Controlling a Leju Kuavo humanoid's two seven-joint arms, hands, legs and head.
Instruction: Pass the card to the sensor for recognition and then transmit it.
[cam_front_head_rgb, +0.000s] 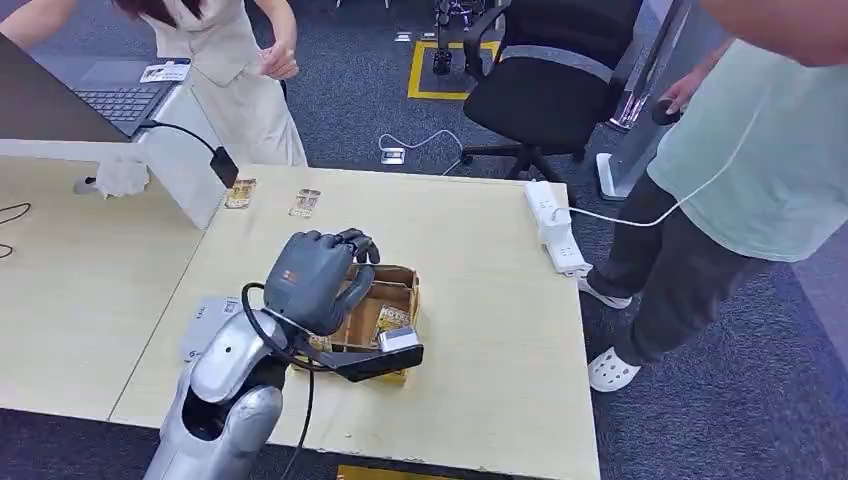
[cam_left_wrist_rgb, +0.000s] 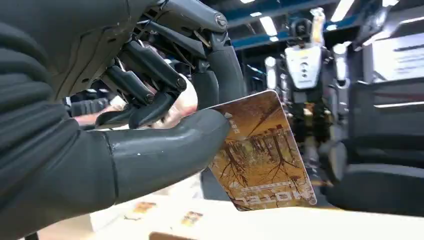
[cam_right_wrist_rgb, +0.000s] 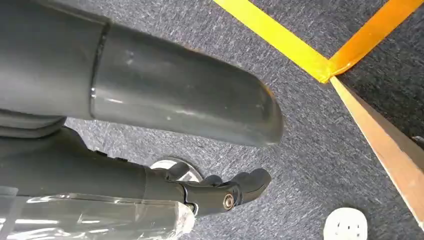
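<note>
My left hand (cam_front_head_rgb: 315, 280) hovers over an open cardboard box (cam_front_head_rgb: 402, 282) in the middle of the wooden table (cam_front_head_rgb: 490, 330). In the left wrist view the thumb (cam_left_wrist_rgb: 165, 150) and the fingers (cam_left_wrist_rgb: 150, 95) pinch a brown card (cam_left_wrist_rgb: 260, 155) with a tree picture, held on edge. More cards (cam_front_head_rgb: 390, 318) lie inside the box. A small black device (cam_front_head_rgb: 223, 166) on a cable sits at the corner of the white stand, beyond the hand to its left. My right hand (cam_right_wrist_rgb: 220, 165) hangs over grey carpet and holds nothing, thumb apart from the fingers.
Two loose cards (cam_front_head_rgb: 241, 192) (cam_front_head_rgb: 305, 202) lie at the table's far edge. A white power strip (cam_front_head_rgb: 556, 228) sits at the far right corner. One person (cam_front_head_rgb: 235, 70) stands behind the table, another (cam_front_head_rgb: 740, 170) at its right. A laptop (cam_front_head_rgb: 120, 98) is far left, an office chair (cam_front_head_rgb: 550, 75) behind.
</note>
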